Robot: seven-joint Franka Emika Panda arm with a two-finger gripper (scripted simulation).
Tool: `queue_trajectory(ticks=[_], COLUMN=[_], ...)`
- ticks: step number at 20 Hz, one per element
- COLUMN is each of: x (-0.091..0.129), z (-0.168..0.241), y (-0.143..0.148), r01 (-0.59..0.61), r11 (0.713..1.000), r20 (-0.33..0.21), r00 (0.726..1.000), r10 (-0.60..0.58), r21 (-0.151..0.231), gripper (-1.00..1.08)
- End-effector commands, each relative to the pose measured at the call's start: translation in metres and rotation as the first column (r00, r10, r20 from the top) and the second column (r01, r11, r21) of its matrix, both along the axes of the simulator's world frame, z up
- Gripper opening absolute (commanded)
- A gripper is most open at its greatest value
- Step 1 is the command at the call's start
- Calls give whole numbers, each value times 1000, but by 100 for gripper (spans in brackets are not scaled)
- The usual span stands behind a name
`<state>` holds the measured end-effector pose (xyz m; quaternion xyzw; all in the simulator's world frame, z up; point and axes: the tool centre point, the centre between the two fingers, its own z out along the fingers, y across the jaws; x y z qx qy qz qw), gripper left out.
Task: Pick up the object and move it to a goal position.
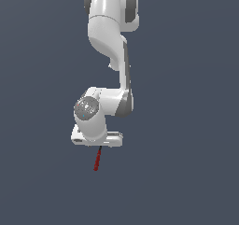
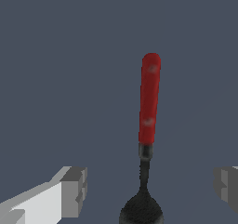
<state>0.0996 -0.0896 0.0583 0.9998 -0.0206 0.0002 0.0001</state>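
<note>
- I can read no writing or brand on anything here.
- My gripper is spread wide; each finger stands well clear of the spoon, touching nothing.
- The spoon lies between my fingers, roughly midway, its black bowl closest to my palm.
- Its long axis runs straight away from me, red handle pointing outward.

A plain dark blue-grey surface carries the red-handled tool.
</note>
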Motion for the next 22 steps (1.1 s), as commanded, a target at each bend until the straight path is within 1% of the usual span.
queue_trajectory(ticks=[1,8,14,15,22], x=[0,-1,0,0,0], z=[-7,-42,-48,-48,-48], y=[0,0,0,0,0], r01=[0,0,0,0,0], r11=[1000,1000,1000,1000,1000], r20=[-1,0,0,0,0], r00=[1000,1000,1000,1000,1000], r10=[0,0,0,0,0], r21=[0,0,0,0,0], gripper=[100,100,100,-100,-100])
